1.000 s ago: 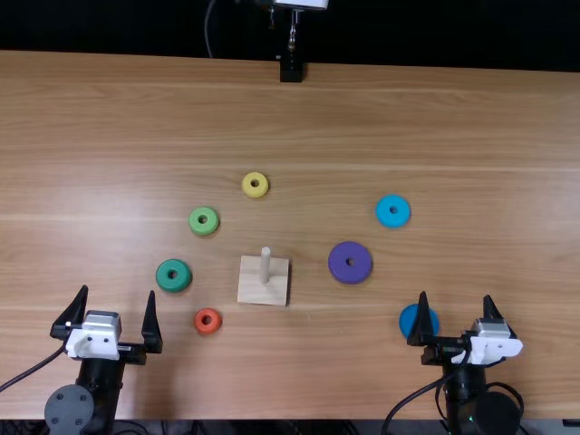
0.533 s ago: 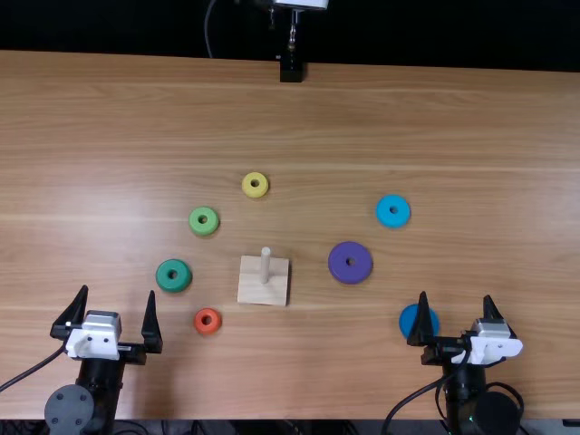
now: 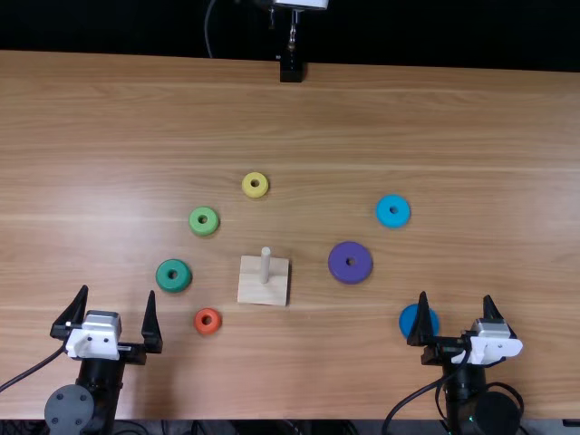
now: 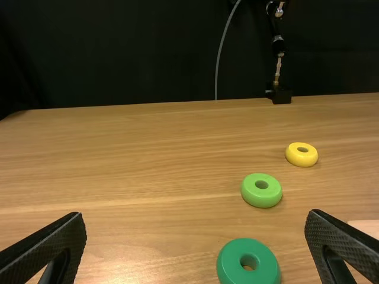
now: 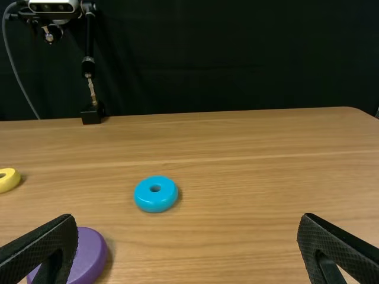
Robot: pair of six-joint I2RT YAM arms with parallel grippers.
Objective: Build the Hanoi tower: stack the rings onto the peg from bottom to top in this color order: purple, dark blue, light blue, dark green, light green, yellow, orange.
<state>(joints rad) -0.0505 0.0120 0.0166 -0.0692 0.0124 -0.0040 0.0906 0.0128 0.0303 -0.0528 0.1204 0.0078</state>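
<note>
The wooden base (image 3: 254,288) carries a bare upright peg (image 3: 265,265). Right of it lies the purple ring (image 3: 339,262), with the light blue ring (image 3: 393,220) farther back. The dark blue ring (image 3: 412,324) is partly covered by my open right gripper (image 3: 456,306). Left of the base are the dark green ring (image 3: 164,275), light green ring (image 3: 196,221) and orange ring (image 3: 200,322); the yellow ring (image 3: 255,192) lies behind it. My left gripper (image 3: 119,294) stands open near the front edge. Both wrist views show wide-apart fingers: left gripper (image 4: 195,245), right gripper (image 5: 188,247).
A black stand (image 3: 291,69) with a cable is at the table's far edge. The brown wooden table (image 3: 308,127) runs back to a dark curtain. Cables lie beside both arms at the near edge.
</note>
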